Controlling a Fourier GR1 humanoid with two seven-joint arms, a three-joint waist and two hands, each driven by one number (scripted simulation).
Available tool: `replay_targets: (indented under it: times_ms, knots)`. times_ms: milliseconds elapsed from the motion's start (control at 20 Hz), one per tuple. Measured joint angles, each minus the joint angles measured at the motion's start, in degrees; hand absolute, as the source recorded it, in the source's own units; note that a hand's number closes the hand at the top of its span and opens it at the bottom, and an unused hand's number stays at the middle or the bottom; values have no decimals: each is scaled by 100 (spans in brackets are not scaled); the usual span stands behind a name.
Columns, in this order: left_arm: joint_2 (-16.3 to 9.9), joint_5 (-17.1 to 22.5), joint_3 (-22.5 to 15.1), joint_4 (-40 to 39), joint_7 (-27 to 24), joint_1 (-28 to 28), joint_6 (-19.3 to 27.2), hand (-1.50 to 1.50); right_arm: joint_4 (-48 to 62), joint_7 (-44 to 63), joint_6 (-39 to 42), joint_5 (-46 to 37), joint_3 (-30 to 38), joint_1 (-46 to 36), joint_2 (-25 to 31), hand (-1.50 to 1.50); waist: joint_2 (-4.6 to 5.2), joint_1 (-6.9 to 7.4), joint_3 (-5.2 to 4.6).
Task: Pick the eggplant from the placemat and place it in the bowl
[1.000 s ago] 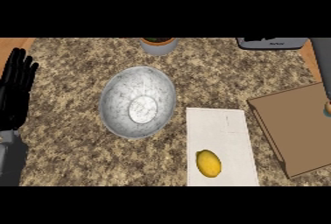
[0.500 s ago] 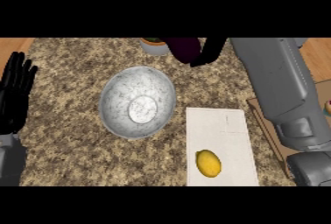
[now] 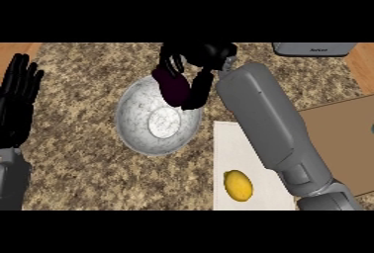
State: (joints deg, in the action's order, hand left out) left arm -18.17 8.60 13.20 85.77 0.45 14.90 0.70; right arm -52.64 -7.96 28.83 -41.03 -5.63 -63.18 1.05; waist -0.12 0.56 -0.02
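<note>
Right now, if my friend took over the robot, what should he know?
Right hand: curled round the dark purple eggplant, holding it over the far rim of the bowl.
Left hand: open, fingers up, resting at the view's left edge.
Placemat: only a yellow lemon lies on it.
Done: eggplant picked off the placemat and carried to the bowl.
Left: lower it a little, let go so it lands inside the bowl, then pull the right arm back.
</note>
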Motion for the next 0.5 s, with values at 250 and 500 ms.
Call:
replay_targets:
  times_ms: [250, 500]
  knots:
    - [2, -16, -30, 21, 88, 125, 3, 0, 330, 422, -825, 56, -651, 328, -73, -150, 21, 52, 0]
    - [63, -71, -92, -224, -103, 244, -52, 0, 916, 736, -1482, 963, -1191, 456, -96, -150, 56, 171, -1]
